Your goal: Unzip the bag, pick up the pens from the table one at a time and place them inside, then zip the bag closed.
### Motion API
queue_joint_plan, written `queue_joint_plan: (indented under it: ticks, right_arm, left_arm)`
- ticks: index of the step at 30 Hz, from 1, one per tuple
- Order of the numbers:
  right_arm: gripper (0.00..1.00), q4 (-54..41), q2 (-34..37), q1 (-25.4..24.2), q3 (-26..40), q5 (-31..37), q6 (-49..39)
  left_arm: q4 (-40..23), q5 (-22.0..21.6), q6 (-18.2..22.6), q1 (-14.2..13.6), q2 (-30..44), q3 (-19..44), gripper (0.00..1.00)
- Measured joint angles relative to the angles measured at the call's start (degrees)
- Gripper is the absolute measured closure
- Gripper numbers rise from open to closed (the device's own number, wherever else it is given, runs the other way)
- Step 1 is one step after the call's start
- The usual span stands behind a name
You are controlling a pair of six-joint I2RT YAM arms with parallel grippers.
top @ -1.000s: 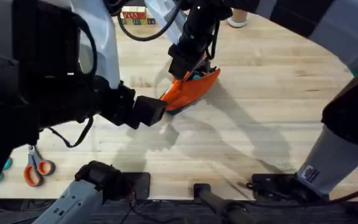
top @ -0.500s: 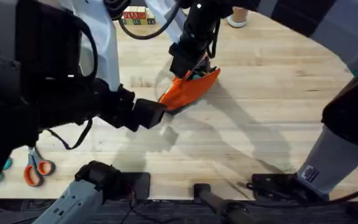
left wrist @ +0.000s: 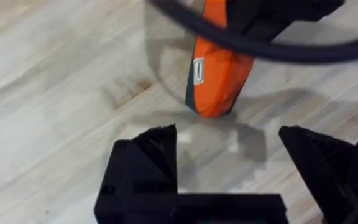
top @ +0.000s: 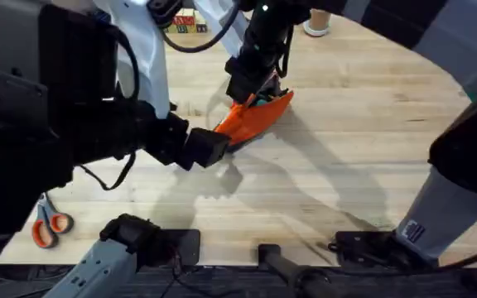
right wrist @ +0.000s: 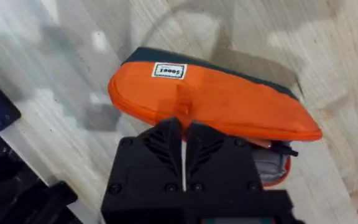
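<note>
orange bag (right wrist: 229, 109) on table (top: 346, 157) — partly unzipped

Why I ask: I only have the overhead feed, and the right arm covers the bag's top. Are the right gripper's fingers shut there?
Observer: Yes. The right wrist view shows the right gripper shut at the top edge of the bag; whether it pinches a zipper pull, I cannot tell.
Operator: Is the bag open?
Observer: One end gapes, showing grey lining.
Operator: And the left gripper?
Observer: The left gripper is open, short of the bag's other end.
</note>
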Motion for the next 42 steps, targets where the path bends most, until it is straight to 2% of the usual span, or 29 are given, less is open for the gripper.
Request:
queue_joint_plan:
  ticks: [11, 26, 37, 39, 42]
  right_arm:
    - [0.970, -0.04, 0.00, 0.00, 0.02, 0.02, 0.00]
    - [0.971, -0.17, 0.00, 0.00, 0.09, 0.17, 0.02]
    - [0.970, -0.17, 0.00, 0.00, 0.09, 0.17, 0.02]
    - [0.970, -0.17, 0.00, 0.00, 0.09, 0.19, 0.02]
    - [0.970, -0.17, 0.00, 0.00, 0.09, 0.19, 0.02]
  left_arm:
    - [2.16, 0.86, 2.63, 0.00, 0.00, -0.36, 0.008]
    - [0.38, 1.44, 3.52, 0.00, 0.00, -0.39, 0.008]
    - [0.45, 3.80, 8.62, 0.09, 0.00, -0.45, 0.008]
    - [1.48, 4.46, 9.15, 0.43, -0.02, -1.14, 0.008]
    - [2.90, 6.73, 10.16, 2.50, 0.00, -3.38, 0.008]
